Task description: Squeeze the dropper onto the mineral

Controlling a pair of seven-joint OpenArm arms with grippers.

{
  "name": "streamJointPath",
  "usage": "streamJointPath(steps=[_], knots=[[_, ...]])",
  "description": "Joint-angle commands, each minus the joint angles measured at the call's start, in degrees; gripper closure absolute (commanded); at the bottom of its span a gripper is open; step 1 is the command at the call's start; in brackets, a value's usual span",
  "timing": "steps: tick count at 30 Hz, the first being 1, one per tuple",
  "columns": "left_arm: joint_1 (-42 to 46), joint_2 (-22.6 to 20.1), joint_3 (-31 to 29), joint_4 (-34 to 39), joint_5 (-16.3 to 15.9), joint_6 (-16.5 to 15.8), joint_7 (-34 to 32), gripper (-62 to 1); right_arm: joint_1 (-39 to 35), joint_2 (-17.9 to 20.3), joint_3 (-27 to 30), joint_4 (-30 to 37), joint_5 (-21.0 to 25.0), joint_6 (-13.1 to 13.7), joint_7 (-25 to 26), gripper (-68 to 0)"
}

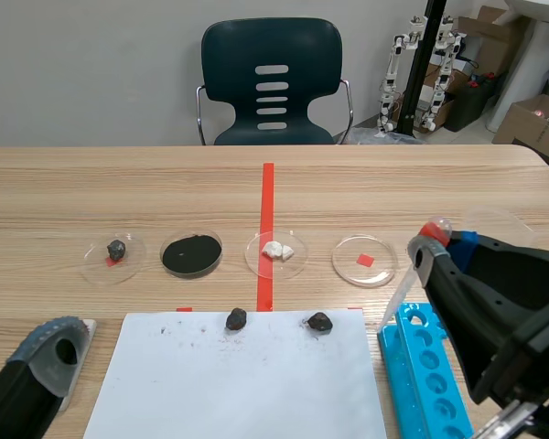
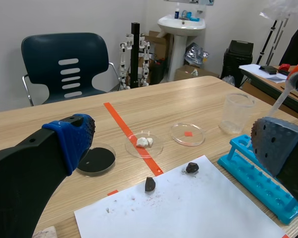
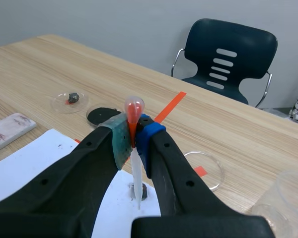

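Over wooden table [image 1: 165,183], right claw [image 3: 133,140] pinches dropper [image 3: 134,107] near mineral [image 1: 319,321].

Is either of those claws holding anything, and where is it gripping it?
The right gripper pinches the dropper at its neck, just under the red bulb. The left gripper holds nothing.

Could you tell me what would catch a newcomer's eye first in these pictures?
The right gripper pinches a dropper with an orange-red bulb, tip pointing down near a dark mineral chunk on the white paper. A blue tube rack lies beside the paper, and a dish of black powder beyond it.
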Motion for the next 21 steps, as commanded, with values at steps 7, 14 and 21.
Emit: streamJointPath(steps=[7,14,21], knots=[[0.31,0.28,-0.04,1.07,-0.35,-0.17,-0.76,-62.3,0.44,-0.31,0.44,0.00,0.48,2.27,1.36,-0.9],[0.31,0.28,-0.04,1.07,-0.35,-0.17,-0.79,-62.3,0.44,-0.31,0.44,0.00,0.48,2.27,1.29,-0.9],[0.31,0.28,-0.04,1.07,-0.35,-0.17,-0.79,-62.3,0.44,-0.31,0.44,0.00,0.48,2.27,1.31,-0.9]])
